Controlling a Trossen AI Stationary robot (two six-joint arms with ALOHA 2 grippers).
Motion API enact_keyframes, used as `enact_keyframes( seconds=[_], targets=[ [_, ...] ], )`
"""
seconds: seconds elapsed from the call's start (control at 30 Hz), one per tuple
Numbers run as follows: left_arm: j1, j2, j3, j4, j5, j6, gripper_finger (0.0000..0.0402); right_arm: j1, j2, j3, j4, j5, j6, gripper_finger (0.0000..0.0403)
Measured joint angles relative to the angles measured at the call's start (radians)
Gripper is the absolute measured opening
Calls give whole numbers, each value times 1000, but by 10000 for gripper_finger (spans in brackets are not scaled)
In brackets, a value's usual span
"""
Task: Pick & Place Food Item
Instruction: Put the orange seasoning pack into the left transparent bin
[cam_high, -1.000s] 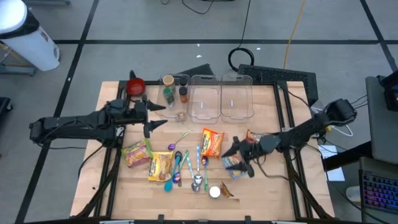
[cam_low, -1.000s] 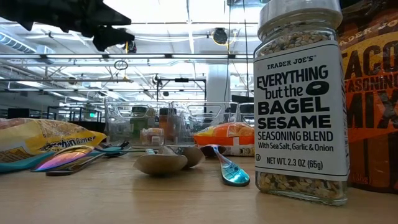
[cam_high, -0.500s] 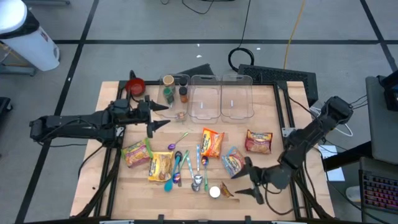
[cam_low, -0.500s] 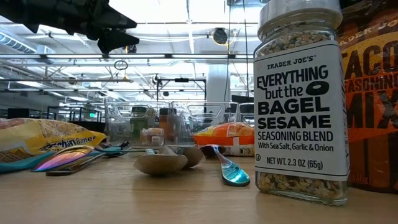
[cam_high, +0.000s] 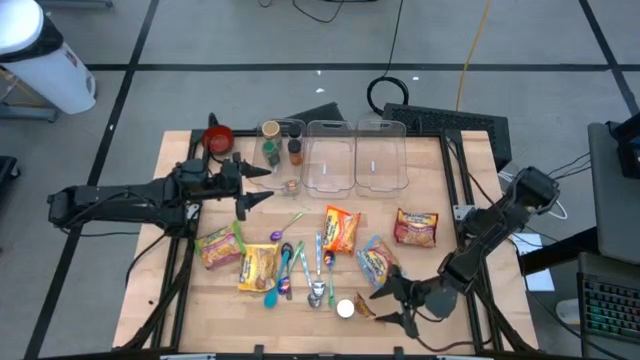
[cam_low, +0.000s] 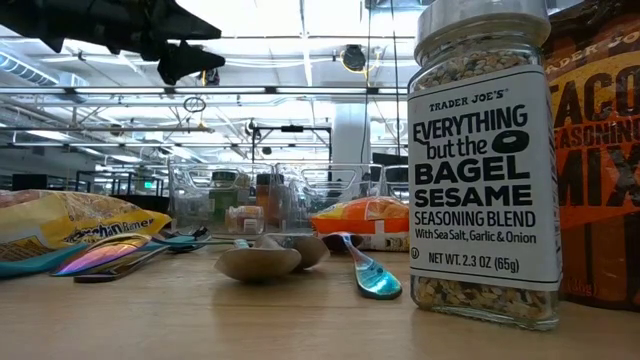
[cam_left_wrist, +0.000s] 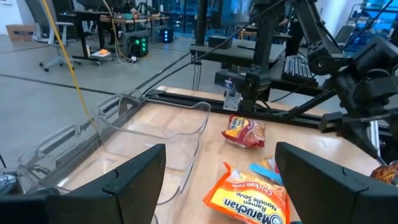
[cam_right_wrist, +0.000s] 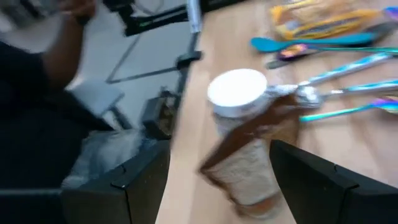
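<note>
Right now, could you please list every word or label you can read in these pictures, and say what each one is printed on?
"TRADER JOE'S EVERYTHING but the BAGEL SESAME SEASONING BLEND With Sea Salt, Garlic & Onion NET WT. 2.3 OZ (65g)": seasoning jar.
"TACO SEASONING MIX", partly cut off: brown packet behind the jar.
"Maruchan Ramen Noodle Soup", "Chicken": orange ramen packet.
Yellow packet: print only partly legible.
Red packet: print too small to read.

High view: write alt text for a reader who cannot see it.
Seen from above, the open right gripper sits at the wooden table's near edge beside a white-capped seasoning jar. The open left gripper hovers by three clear bins; ramen packets and spoons lie scattered mid-table.
</note>
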Motion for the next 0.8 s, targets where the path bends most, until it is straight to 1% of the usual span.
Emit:
enact_keyframes(
  seconds=[0.07, 0.27, 0.37, 0.47, 0.8],
  targets=[
    [0, 0, 0, -1, 0, -2, 306, 0, 11, 6, 5, -3, 2, 267],
    [0, 0, 0, -2, 0, -2, 305, -27, 29, 15, -71, 0, 37, 266],
    [0, 0, 0, -2, 0, -6, 306, -42, 28, 16, -76, 2, 31, 254],
    [0, 0, 0, -3, 0, -7, 306, -43, 26, 16, -75, 1, 6, 230],
    [0, 0, 0, -3, 0, -8, 305, -48, 26, 16, -83, 5, -24, 105]
  ],
)
